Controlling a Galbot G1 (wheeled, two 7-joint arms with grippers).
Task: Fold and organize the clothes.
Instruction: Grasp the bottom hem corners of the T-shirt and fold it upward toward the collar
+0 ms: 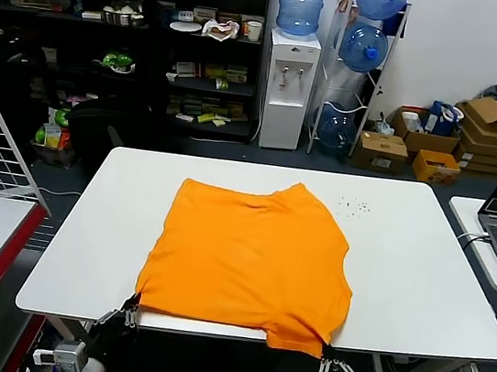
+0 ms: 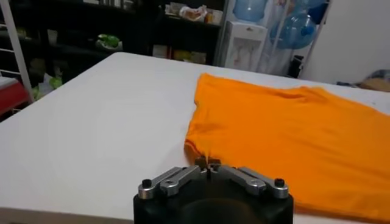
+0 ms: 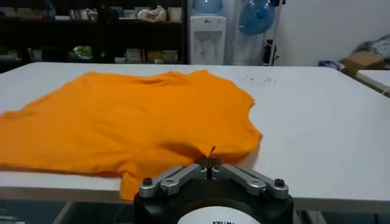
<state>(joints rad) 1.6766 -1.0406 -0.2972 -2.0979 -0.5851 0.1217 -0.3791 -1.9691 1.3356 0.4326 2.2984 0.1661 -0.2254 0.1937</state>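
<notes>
- White rectangular table (image 1: pixel 422 266), shelves beyond, carries the bright orange cotton T-shirt (image 1: pixel 252 261), its near sleeve overhanging the edge.
- Left gripper (image 2: pixel 208 165) clenches the near hem corner, right gripper the near sleeve.
- Step: straightening the shirt; next likely letting go and regripping at the near edge.

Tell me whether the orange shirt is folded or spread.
Spread: the T-shirt lies open on the table, a sleeve over the near edge.

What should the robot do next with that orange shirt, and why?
Probably let go of the shirt and regrip it at the near edge. The left gripper is shut on the near hem corner and the right gripper on the near sleeve of the bright orange cotton T-shirt, which lies flat on the white table, its sleeve overhanging the near edge.
</notes>
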